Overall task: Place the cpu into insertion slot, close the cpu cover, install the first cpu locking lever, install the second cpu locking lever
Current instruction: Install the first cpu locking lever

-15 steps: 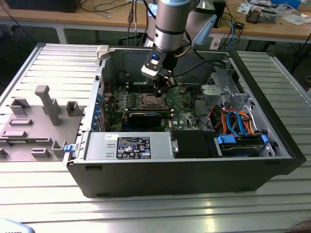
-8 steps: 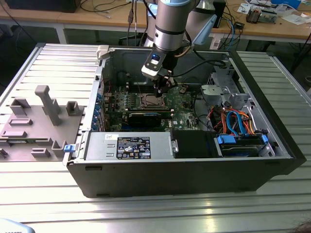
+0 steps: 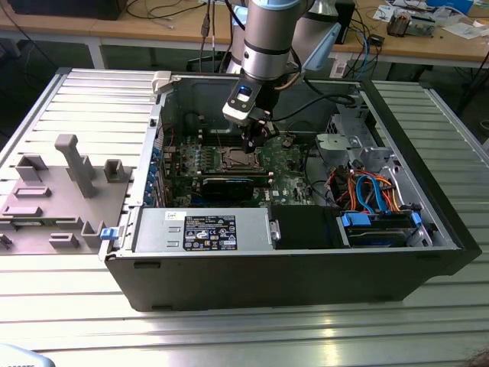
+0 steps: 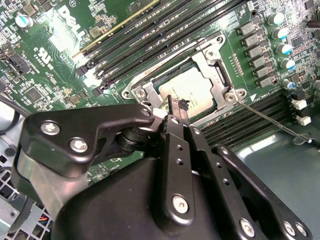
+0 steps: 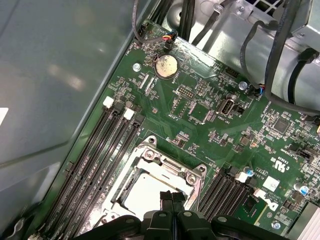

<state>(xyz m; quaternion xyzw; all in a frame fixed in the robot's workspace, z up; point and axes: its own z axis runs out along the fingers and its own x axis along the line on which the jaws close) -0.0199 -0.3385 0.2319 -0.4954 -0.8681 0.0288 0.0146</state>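
Observation:
The cpu (image 4: 192,90) (image 5: 147,190), a pale silvery square, lies in the insertion slot (image 3: 233,158) on the green motherboard (image 5: 210,125). The silvery cpu cover (image 4: 212,60) (image 5: 167,167) lies flat around the chip, framing it. A thin metal lever rod (image 4: 275,122) sticks out from one corner of the socket over the memory slots. My gripper (image 4: 177,106) (image 5: 171,196) (image 3: 252,141) hangs just above the socket's edge. Its black fingertips are pressed together, with nothing visible between them. My own fingers hide part of the socket rim.
The motherboard sits deep in an open computer case (image 3: 397,252). Long black memory slots (image 5: 95,155) flank the socket. Cables (image 5: 280,60) and a drive cage (image 3: 348,141) stand at the exterior view's right. A grey fixture (image 3: 72,164) stands outside the case at the exterior view's left.

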